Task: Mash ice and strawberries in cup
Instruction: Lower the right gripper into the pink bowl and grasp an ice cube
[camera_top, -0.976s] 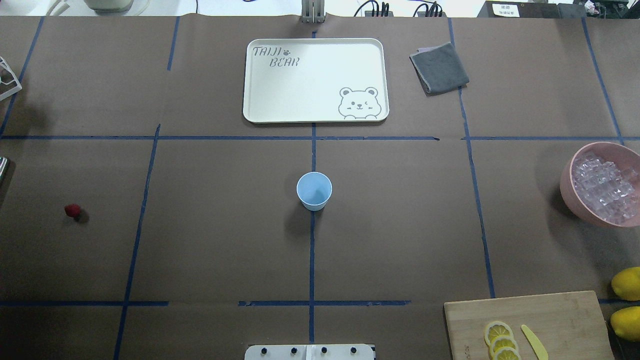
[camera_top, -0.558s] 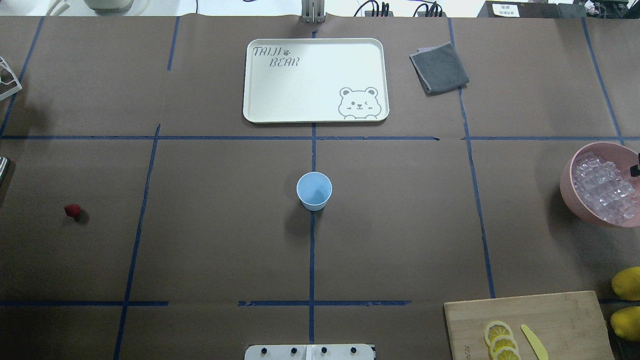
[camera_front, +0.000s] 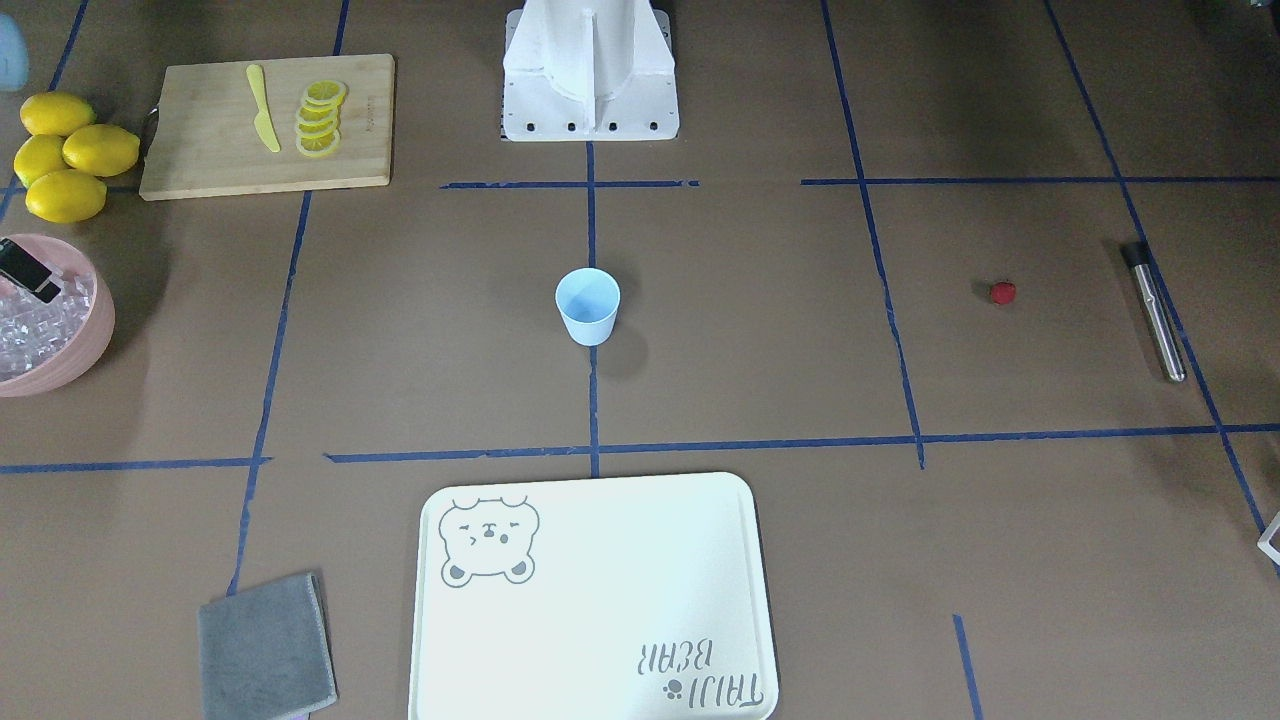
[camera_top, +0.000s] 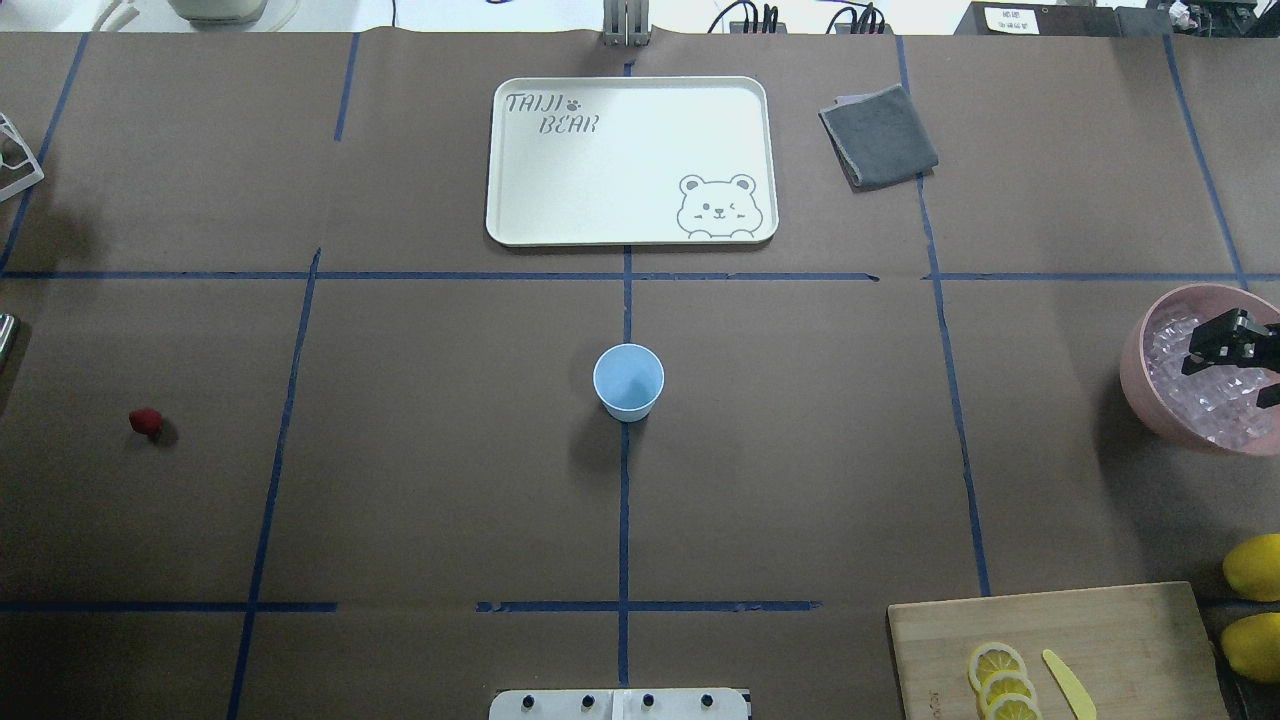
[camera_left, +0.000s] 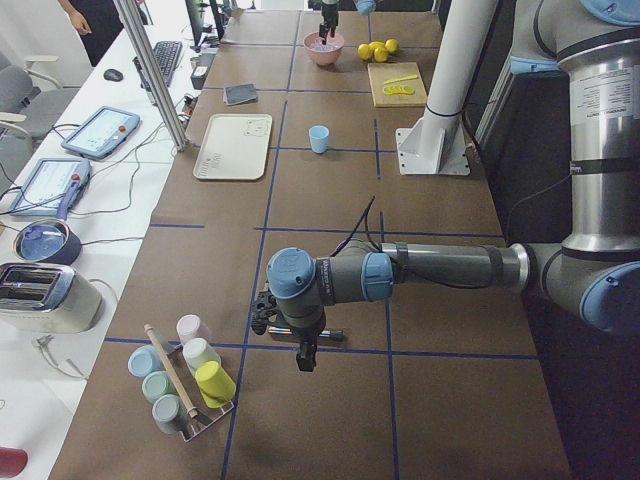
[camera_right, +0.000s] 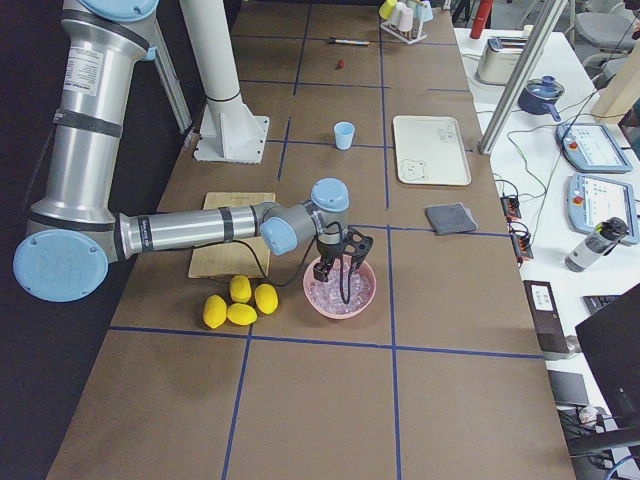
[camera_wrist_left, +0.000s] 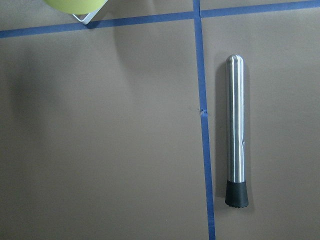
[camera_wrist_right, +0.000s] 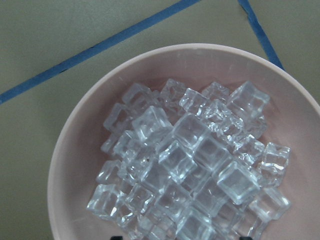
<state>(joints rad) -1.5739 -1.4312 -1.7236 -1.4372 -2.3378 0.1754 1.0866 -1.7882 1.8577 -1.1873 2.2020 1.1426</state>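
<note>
The light-blue cup (camera_top: 628, 380) stands upright and empty at the table's middle, also in the front view (camera_front: 588, 305). The red strawberry (camera_top: 146, 421) lies alone far left. The ice (camera_top: 1205, 395) fills the pink bowl (camera_top: 1135, 380) at the right edge; the right wrist view shows several cubes (camera_wrist_right: 190, 160). My right gripper (camera_right: 331, 266) hangs open just above the ice, holding nothing. My left gripper (camera_left: 300, 345) shows only in the exterior left view, low over the table by a steel muddler (camera_wrist_left: 235, 130); I cannot tell if it is open.
A white bear tray (camera_top: 630, 160) and a grey cloth (camera_top: 878, 135) lie at the far side. A cutting board (camera_top: 1110, 640) with lemon slices and a yellow knife sits near right, lemons (camera_top: 1255, 567) beside it. A cup rack (camera_left: 185, 385) stands beyond my left gripper.
My right gripper has come in from the right edge of the overhead view and now hangs over the bowl of ice. Cup and strawberry have not moved.
</note>
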